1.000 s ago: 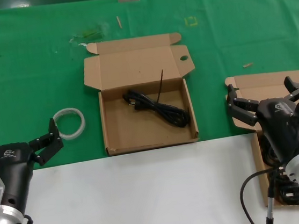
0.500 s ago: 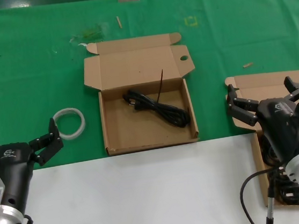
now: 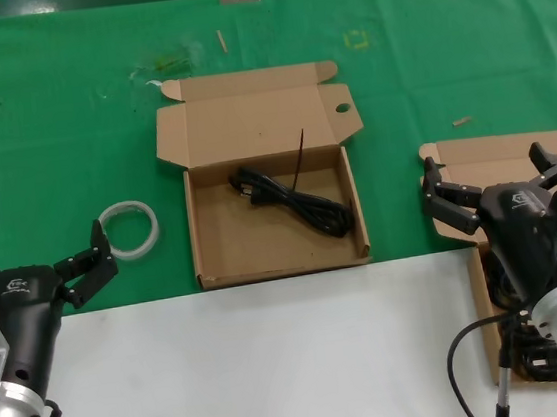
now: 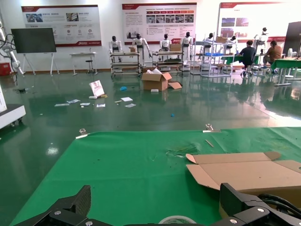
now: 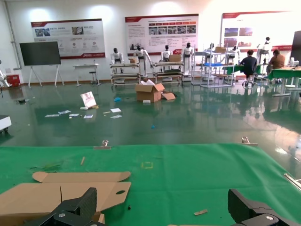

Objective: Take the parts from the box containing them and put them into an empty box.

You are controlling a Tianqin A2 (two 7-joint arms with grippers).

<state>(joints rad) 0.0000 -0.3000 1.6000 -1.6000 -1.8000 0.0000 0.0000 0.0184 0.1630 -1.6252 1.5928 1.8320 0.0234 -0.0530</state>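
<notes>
Head view first. Right gripper (image 3: 486,173) up above the box containing them (image 3: 483,150), near the right edge of the table, jaws wide open, holding nothing. Left gripper (image 3: 37,252) low on the left side, jaws open too, nothing inside, just waiting.

Only a little of the parts (image 3: 504,291) to see in that right box, dark and tangled, mostly hidden under the right arm. One bundle (image 3: 293,202) already lying in the empty box (image 3: 212,246) in the middle, lid with the round hole folded back.

Could go wrong like this:
- Could grab just one loop, so the rest hangs down and snags on the box wall.
- Could lift two bundles stuck together.
- Could bump the flap and push the whole box.
- Could let a plug end trail over the middle box's side on the way in.

Best to go down slow and pinch the thick part of a bundle.

Around: white ring (image 3: 130,228) on the green cloth (image 3: 48,124), between the left gripper and the middle box, not in the right arm's way. Small scraps far back on the cloth, well apart. Nothing between the two boxes.
</notes>
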